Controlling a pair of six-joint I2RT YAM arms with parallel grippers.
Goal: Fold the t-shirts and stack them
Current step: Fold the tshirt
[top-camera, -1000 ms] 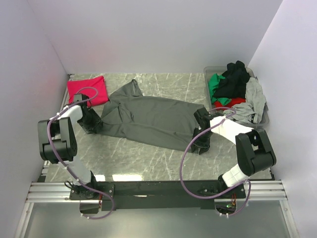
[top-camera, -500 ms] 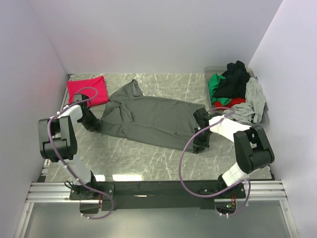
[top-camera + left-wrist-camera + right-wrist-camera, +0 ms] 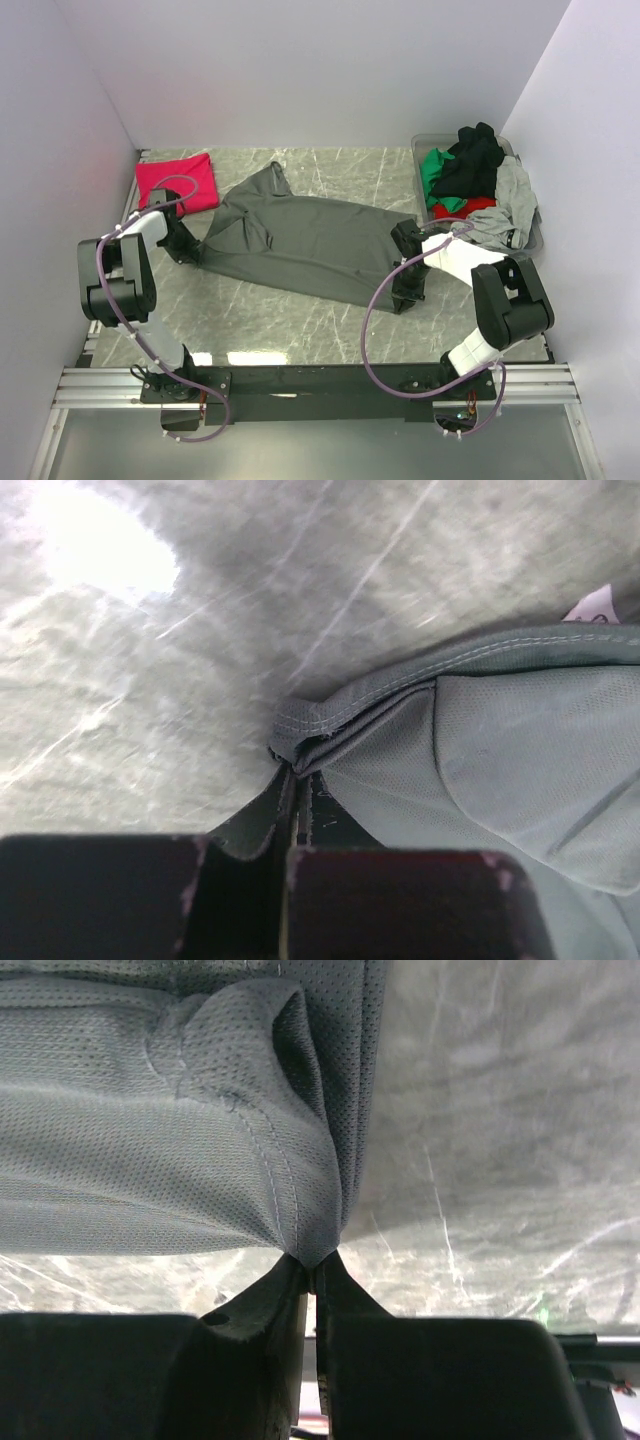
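A dark charcoal-grey t-shirt [image 3: 305, 238] lies stretched across the marble table between my two arms. At its left end my left gripper [image 3: 192, 252] is shut on a hemmed corner of the cloth [image 3: 300, 720]. At its right end my right gripper [image 3: 406, 290] is shut on a bunched, stitched edge of the same shirt [image 3: 300, 1210], which hangs above the table in the right wrist view. A magenta-red t-shirt [image 3: 178, 182] lies folded at the back left corner. More t-shirts, black [image 3: 475, 152], green [image 3: 432, 168], light grey [image 3: 512, 205] and red [image 3: 478, 206], are heaped at the back right.
A clear plastic tub [image 3: 420, 148] at the back right holds the heap of shirts. White walls close in the table on the left, back and right. A black rail [image 3: 320, 380] with the arm bases runs along the near edge.
Both grippers have closed on the ends of the grey shirt. The shirt is pulled straighter, its near edge now a taut line, and it has shifted slightly right.
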